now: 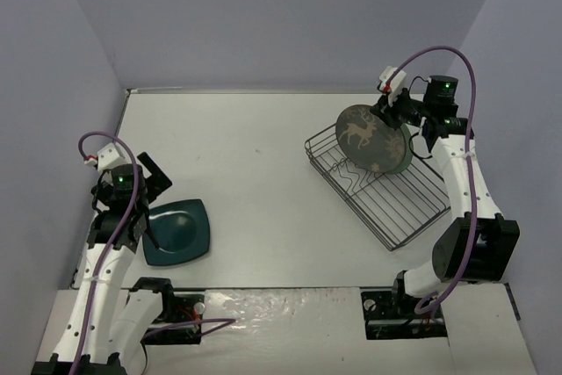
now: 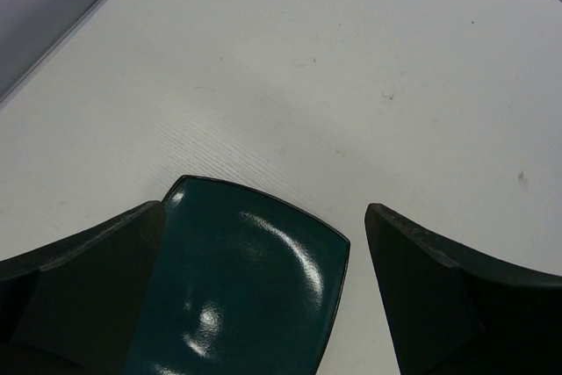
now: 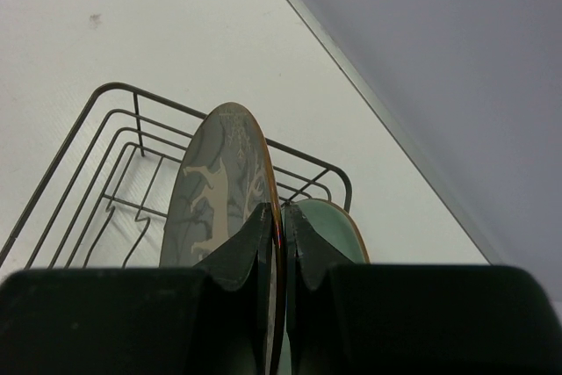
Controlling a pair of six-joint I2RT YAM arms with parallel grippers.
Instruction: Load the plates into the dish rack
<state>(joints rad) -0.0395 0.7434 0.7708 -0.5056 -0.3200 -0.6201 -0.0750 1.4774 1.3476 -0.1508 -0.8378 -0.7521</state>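
Observation:
My right gripper [image 1: 397, 117] is shut on the rim of the grey-brown deer plate [image 1: 367, 137], held upright on edge over the far end of the black wire dish rack [image 1: 413, 208]. In the right wrist view the deer plate [image 3: 215, 195] stands between my fingers, with the mint-green plate [image 3: 338, 230] standing in the rack [image 3: 105, 155] just behind it. The square dark teal plate [image 1: 178, 233] lies flat on the table at the near left. My left gripper [image 1: 151, 175] is open just beyond its far edge; the teal plate [image 2: 246, 296] shows between the open fingers.
White table [image 1: 255, 164] enclosed by pale walls at the back and both sides. The rack sits angled at the right. The arm bases and cables lie at the near edge.

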